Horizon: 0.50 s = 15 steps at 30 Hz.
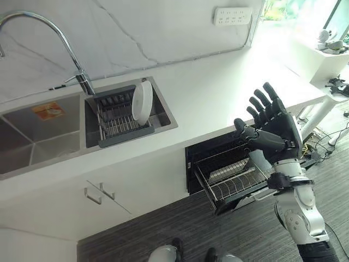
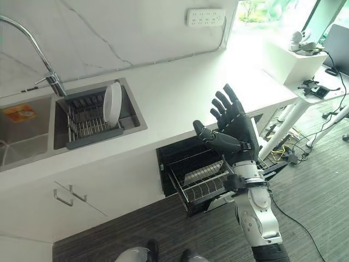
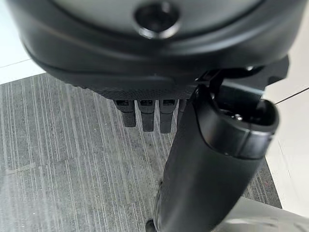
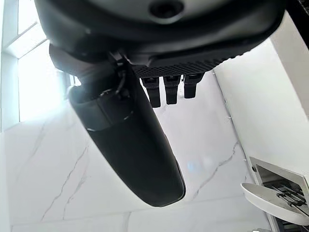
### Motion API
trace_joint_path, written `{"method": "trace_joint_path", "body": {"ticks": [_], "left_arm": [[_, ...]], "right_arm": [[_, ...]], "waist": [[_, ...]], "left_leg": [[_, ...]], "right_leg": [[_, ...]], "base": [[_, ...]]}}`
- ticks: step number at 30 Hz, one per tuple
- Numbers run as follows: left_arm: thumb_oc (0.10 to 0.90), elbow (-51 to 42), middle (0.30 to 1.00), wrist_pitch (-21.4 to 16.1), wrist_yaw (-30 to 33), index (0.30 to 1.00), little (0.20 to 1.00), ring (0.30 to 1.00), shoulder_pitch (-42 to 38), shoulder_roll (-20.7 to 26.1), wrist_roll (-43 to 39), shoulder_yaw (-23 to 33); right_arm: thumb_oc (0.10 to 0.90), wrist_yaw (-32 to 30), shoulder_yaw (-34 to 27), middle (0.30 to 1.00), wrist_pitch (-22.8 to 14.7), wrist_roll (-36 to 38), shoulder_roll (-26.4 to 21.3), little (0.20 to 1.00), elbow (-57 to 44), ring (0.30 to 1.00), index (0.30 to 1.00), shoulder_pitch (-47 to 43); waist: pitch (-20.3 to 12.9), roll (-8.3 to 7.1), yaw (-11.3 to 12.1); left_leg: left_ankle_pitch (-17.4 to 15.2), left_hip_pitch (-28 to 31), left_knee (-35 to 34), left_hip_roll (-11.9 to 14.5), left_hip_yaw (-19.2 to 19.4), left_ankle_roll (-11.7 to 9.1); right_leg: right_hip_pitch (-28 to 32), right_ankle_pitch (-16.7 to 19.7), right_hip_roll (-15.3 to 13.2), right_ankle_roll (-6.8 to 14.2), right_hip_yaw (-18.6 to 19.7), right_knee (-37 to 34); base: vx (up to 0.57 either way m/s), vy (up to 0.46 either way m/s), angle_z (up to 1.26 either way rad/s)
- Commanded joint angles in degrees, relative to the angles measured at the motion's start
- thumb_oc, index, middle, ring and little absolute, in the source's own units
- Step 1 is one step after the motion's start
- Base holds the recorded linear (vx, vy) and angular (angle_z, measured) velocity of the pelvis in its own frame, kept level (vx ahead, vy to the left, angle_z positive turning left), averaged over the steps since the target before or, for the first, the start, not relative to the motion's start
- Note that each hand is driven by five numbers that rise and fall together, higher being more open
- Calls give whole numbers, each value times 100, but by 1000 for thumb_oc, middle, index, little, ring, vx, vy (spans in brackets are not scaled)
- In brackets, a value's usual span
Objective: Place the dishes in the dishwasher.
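One white plate [image 1: 142, 102] stands on edge in the dark dish rack [image 1: 117, 123] inside the sink's right basin; it also appears as the plate [image 4: 275, 198] in the right wrist view. Below the counter the dishwasher's wire basket [image 1: 234, 183] is pulled out over the floor. My right hand [image 1: 272, 128] is raised above that basket, at the counter's front edge, open with its fingers straight and spread, holding nothing. My left hand [image 3: 145, 48] hangs over the grey floor, its fingers straight and empty.
A tall curved faucet [image 1: 54, 33] rises behind the sink, whose left basin [image 1: 32, 147] has an orange sticker [image 1: 48, 111]. The white counter [image 1: 218, 93] runs to the right, with a socket strip [image 1: 233, 15] on the wall. A white side table [image 1: 327, 82] stands at the far right.
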Motion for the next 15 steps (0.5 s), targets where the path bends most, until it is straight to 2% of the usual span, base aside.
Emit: {"method": "trace_joint_path", "body": {"ticks": [1,3,4,6,7,8,11,12,13,14,15], "left_arm": [[800,186,900,30,230,900,900,900,-84,0,176,-77],[800,280,900,109,375,900,900,900,-134,11,283,-80],[800,351,900,76,395,900,900,900,-170,25,358,-102],[800,355,900,70,407,900,900,900,-208,27,413,-89],[800,298,900,136,450,900,900,900,-235,40,461,-86],[800,251,900,292,570,900,900,900,-261,101,462,-91],[800,287,900,335,636,900,900,900,-288,139,405,-142],[800,301,900,323,675,900,900,900,-298,156,394,-187],[800,279,900,341,706,900,900,900,-318,193,363,-256],[800,278,900,343,708,900,900,900,-321,195,361,-257],[800,274,900,348,725,900,900,900,-339,208,342,-260]], "right_arm": [[800,289,-98,900,-99,-385,-120,900,-339,900,900,-816],[800,302,-124,900,38,-377,-198,900,-427,900,900,-793],[800,185,-133,900,90,-366,-216,900,-507,900,900,-750],[800,116,-176,900,119,-321,-231,900,-596,900,900,-655],[800,89,-212,900,112,-325,-218,900,-647,900,900,-591],[800,43,-217,900,108,-370,-136,900,-701,900,900,-560],[800,-16,-183,900,68,-407,-48,900,-683,900,900,-588],[800,-54,-188,900,50,-380,-25,900,-673,900,900,-600],[800,-81,-153,900,-18,-390,14,900,-629,900,900,-624],[800,-81,-149,900,-27,-392,15,900,-624,900,900,-626],[800,-82,-115,900,-88,-421,30,900,-611,900,900,-624]], "waist": [[157,-44,234],[134,-4,170],[128,-7,94],[119,-6,65],[108,-11,69],[107,-13,99],[92,15,100],[78,19,91],[91,54,58],[95,55,57],[131,46,52]], "left_leg": [[-212,-206,57,260,-183,-337],[-230,-248,57,412,-2,-370],[-262,-214,57,519,234,-377],[-329,-159,57,496,315,-331],[-418,-93,57,394,278,-242],[-545,40,57,171,95,-54],[-641,147,57,50,48,85],[-683,158,57,-22,26,176],[-756,210,57,-104,-48,329],[-762,213,57,-111,-51,339],[-801,237,57,-165,-65,394]], "right_leg": [[769,-492,99,545,283,-344],[828,-542,0,577,124,-344],[891,-579,-77,594,-13,-344],[956,-589,-133,619,-99,-344],[1017,-568,-152,641,-120,-344],[1094,-474,-163,673,-71,-344],[1179,-432,-164,701,-40,-344],[1259,-335,-96,731,-5,-344],[1336,148,13,855,-8,-289],[1320,166,10,865,-7,-244],[1166,269,-16,911,-3,117]], "base": [[61,323,-18],[90,310,-6],[55,160,20],[149,262,41],[346,473,40],[318,391,26],[240,258,15],[277,295,12],[216,242,-1],[140,196,5],[61,104,-4]]}}
